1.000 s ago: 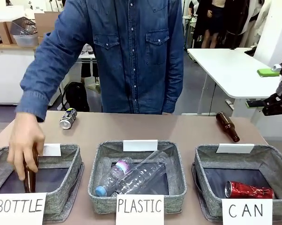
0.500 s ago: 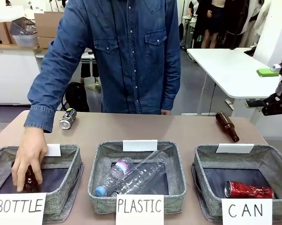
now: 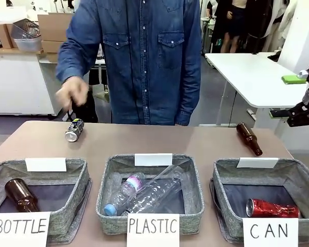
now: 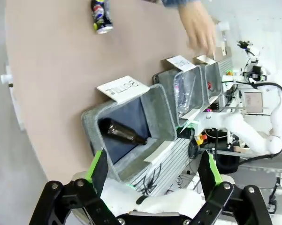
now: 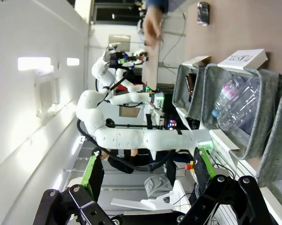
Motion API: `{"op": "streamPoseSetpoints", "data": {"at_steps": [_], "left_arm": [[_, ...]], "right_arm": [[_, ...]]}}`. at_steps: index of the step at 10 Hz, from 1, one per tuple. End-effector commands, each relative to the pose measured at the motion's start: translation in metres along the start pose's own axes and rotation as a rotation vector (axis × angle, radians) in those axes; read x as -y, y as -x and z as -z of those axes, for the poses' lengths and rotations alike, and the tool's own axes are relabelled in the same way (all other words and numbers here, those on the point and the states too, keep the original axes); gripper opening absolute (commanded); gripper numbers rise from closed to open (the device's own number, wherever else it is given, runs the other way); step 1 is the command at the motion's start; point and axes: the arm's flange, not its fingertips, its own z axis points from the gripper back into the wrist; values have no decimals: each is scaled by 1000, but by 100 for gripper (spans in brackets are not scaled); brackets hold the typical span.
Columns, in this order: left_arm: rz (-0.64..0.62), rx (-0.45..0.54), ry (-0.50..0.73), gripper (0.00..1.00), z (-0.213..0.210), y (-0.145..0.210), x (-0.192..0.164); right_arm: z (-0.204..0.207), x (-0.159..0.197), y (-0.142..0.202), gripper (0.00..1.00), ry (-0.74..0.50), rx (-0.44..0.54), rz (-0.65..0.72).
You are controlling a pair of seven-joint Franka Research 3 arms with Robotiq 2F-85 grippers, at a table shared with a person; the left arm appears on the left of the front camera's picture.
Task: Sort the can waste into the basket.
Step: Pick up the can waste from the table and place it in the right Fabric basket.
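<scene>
Person's hand (image 3: 72,94) withdrawn from BOTTLE basket (image 3: 83,175); brown bottle (image 3: 20,194) left inside. Red can (image 3: 272,208) in CAN basket (image 3: 300,179). Dark can (image 3: 74,129) on worktop (image 3: 195,141), well apart from CAN basket: outstanding. Left gripper (image 4: 153,164), right gripper (image 5: 148,161): jaws wide, empty.

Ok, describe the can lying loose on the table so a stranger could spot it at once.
On the light brown table, look at the far left, behind the grey woven-fabric basket carded BOTTLE. A small dark metal drink can lies there on its side, outside every basket. Its silver top and short body set it apart from the long-necked brown glass bottle lying at the far right.
</scene>
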Motion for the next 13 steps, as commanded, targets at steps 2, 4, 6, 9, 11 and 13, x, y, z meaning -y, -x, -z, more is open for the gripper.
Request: {"op": "streamPoseSetpoints", "data": {"at_steps": [2,4,6,9,11,13], "left_arm": [[9,-74,-43,100,91,-40,47],[38,-108,-132,100,154,-70,73],[103,-103,-181,100,211,-99,93],[122,-121,-380,100,308,-122,94],[131,-145,-587,100,365,-135,67],[141,-87,-732,100,400,-147,34]], "right_arm": [[-1,-1,-1,100,5,-8,-19],[-1,-1,-1,100,5,-8,-19],[-1,-1,-1,100,5,-8,-19],[-1,-1,-1,100,5,-8,-19],[-1,-1,-1,100,5,-8,-19],[-1,-1,-1,100,5,-8,-19]]}}
